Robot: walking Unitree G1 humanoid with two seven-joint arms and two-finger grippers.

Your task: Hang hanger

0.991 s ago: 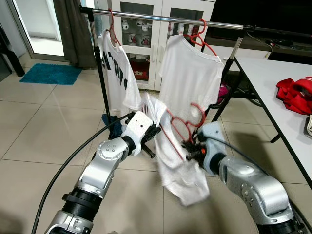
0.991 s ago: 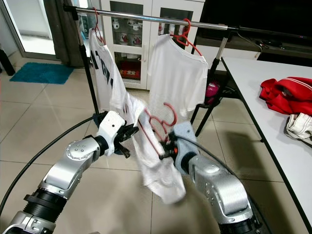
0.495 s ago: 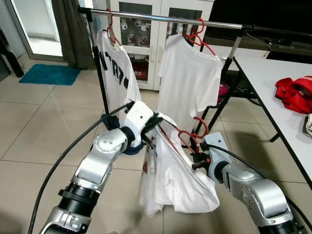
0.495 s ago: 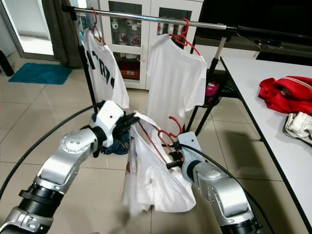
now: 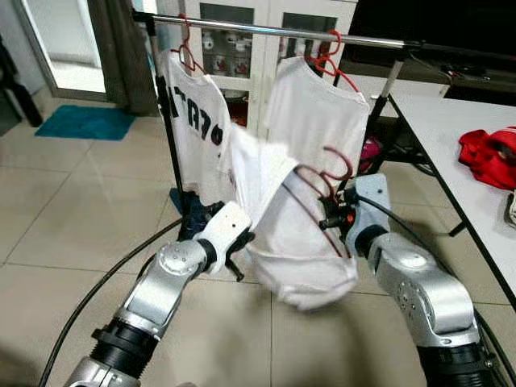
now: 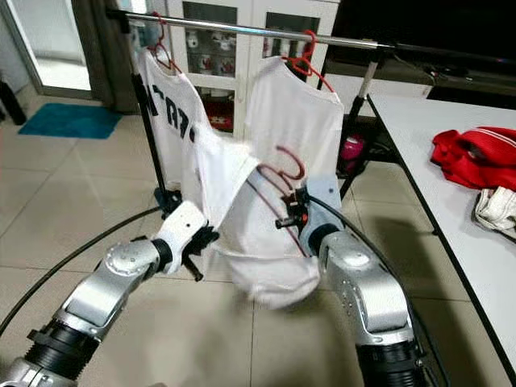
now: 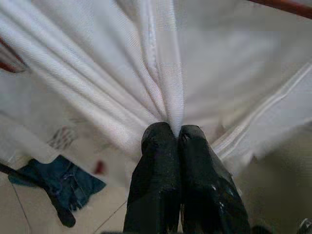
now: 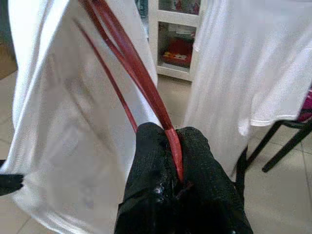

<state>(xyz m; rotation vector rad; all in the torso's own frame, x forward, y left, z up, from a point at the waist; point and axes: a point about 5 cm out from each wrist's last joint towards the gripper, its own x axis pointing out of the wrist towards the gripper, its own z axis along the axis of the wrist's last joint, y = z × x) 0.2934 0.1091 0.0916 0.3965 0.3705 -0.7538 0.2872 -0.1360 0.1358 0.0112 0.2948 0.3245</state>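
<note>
— What have the right gripper [image 8: 171, 141] jaws got?

— They are pressed tight together on the red hanger [image 5: 321, 173], just below its hook. In the right wrist view the thin red bars run out from between the two black fingers [image 8: 148, 156] with no gap left.

— And the left gripper [image 7: 174, 134]?

— Closed as well, pinching a fold of the white T-shirt [image 5: 290, 242]. The cloth fans out in pleats from the fingertips in the left wrist view.

— Where is the hanger?

— Held in the air before the robot, below the clothes rail [image 5: 274, 31] and in front of the two shirts hanging there. Its hook [image 5: 339, 157] points up, clear of the rail. The white T-shirt is draped over it, bunched and sagging underneath between the two grippers.

— Any writing?

— The left hanging T-shirt [image 5: 193, 121] has bold black characters on it, partly folded away; I cannot read them for certain. The right hanging T-shirt [image 5: 314, 113] is plain white. Both hang on red hangers.

— What else is around?

— A white cabinet [image 5: 242, 48] with glass doors behind the rail, a blue mat [image 5: 85, 122] on the tiled floor, a white surface [image 5: 451, 137] on the robot's right carrying a red garment [image 5: 488, 153], and a bit of dark blue cloth [image 7: 73, 183] on the floor by the rail's foot.
</note>
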